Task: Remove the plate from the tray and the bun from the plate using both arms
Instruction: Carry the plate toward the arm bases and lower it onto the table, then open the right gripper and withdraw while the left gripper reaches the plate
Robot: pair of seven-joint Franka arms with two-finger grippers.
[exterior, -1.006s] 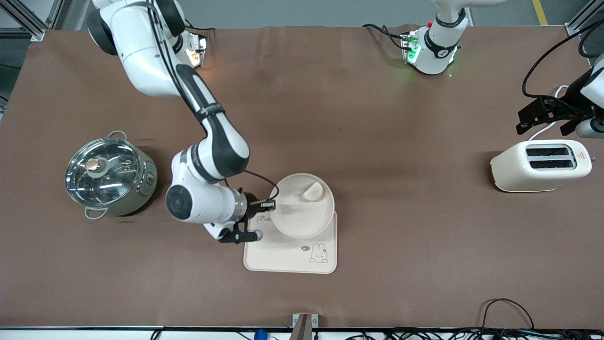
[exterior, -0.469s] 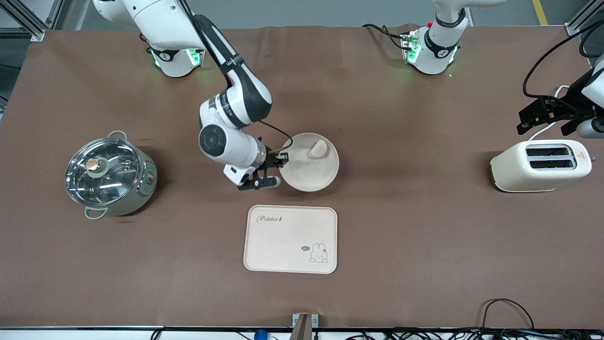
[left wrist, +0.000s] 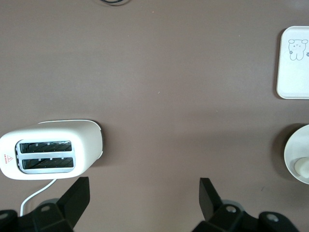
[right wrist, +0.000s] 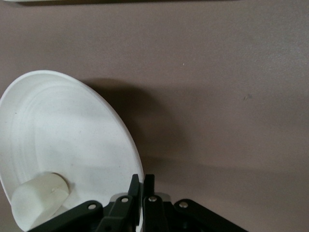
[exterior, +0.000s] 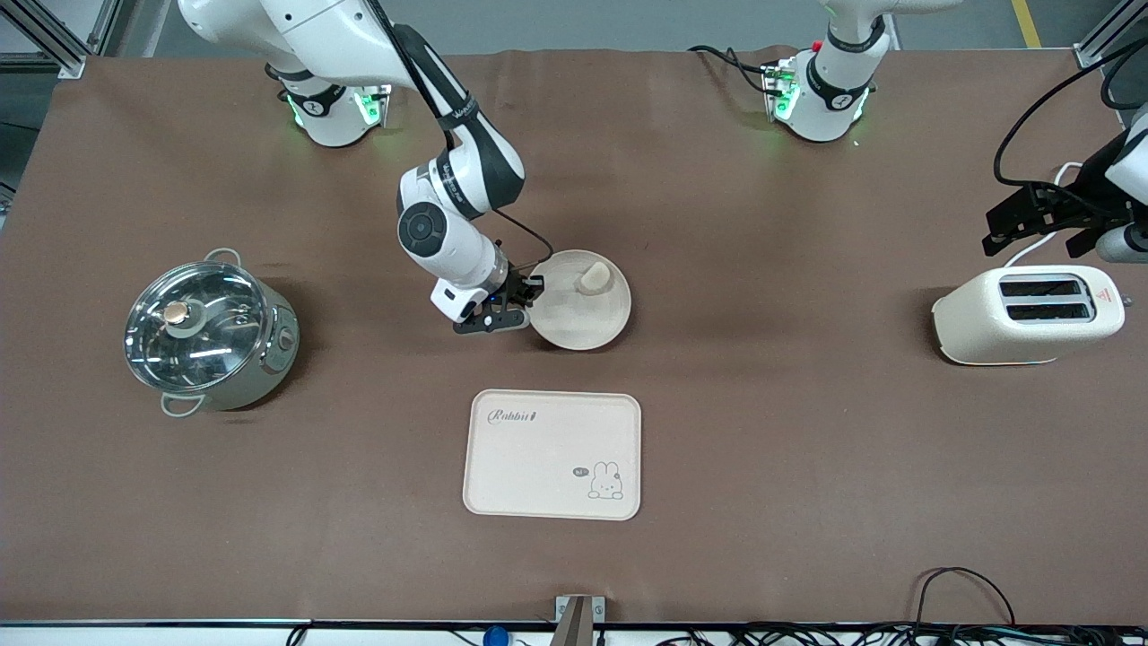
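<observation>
Cream round plate (exterior: 581, 301), pinched in our right gripper (exterior: 529, 296), had left the cream rectangular tray (exterior: 553, 455); the pale oblong bun (exterior: 593, 277) remained, and our left gripper (left wrist: 145, 193) waited wide.

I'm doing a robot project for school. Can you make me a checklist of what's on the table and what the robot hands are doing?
Surface: brown table, covered with a mat.
Plate: off the tray, farther from the front camera than it; the right wrist view shows a shadow under it.
Bun: on the plate, near its rim.
Tray: flat on the table, nothing on it.
Clutter: glass-lidded pot toward the right arm's end; white toaster toward the left arm's end.
Right gripper: shut on the plate's rim.
Left gripper: open, holding nothing, waiting above the table beside the toaster.
Cables: toaster cord; black cables at the table edge nearest the front camera.
Surroundings: metal frame at the corner.
</observation>
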